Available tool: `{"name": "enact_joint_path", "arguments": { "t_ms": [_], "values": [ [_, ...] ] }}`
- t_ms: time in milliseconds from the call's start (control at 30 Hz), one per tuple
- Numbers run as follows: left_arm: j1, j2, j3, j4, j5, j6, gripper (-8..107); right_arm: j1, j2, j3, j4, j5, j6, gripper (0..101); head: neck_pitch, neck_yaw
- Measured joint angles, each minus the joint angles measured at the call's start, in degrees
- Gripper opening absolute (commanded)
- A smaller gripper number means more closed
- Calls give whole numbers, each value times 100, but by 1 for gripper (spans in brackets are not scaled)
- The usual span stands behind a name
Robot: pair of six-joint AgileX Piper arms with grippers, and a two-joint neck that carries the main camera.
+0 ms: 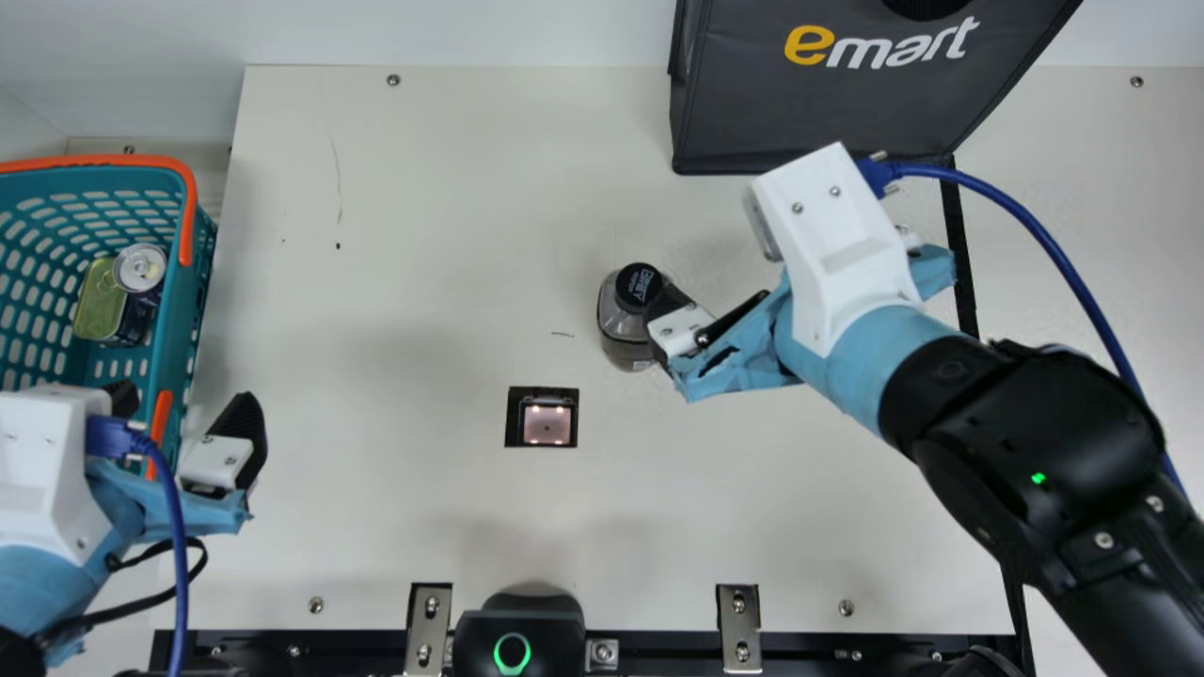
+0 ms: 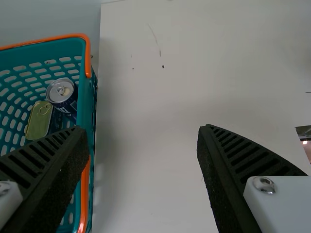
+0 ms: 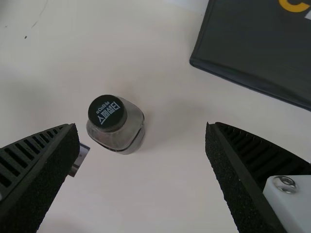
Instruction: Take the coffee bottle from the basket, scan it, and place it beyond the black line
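The coffee bottle (image 1: 624, 324), clear with a black cap, stands upright on the table, up and right of the scanner (image 1: 546, 422) in the main view. One finger of my open right gripper (image 1: 672, 315) overlaps its side there. In the right wrist view the bottle (image 3: 127, 140) lies toward one finger of the gripper (image 3: 141, 127), with bare table around it; contact cannot be told. My left gripper (image 1: 185, 404) is open over the edge of the basket (image 1: 176, 348); the left wrist view shows the gripper (image 2: 140, 129) holding nothing. The black line (image 1: 959, 254) runs behind my right arm.
Inside the basket are a silver-topped can (image 1: 140, 267) and a flat can with a gold lid (image 1: 97, 301). A dark shopping bag (image 1: 847, 103) stands at the table's far side. Blue cables trail from both wrists. The bottle is on the scanner's side of the black line.
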Motion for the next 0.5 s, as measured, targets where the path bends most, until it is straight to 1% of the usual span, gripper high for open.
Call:
{"name": "enact_joint_path", "arguments": {
  "t_ms": [233, 367, 500],
  "values": [
    [0, 0, 0, 0, 0, 0, 90, 203, 282, -19, -17, -162, 124, 91, 9, 9],
    [0, 0, 0, 0, 0, 0, 90, 315, 459, -49, -22, -196, 182, 91, 0, 9],
    [0, 0, 0, 0, 0, 0, 90, 407, 632, -86, -38, -325, 249, 91, 0, 9]
  ]
}}
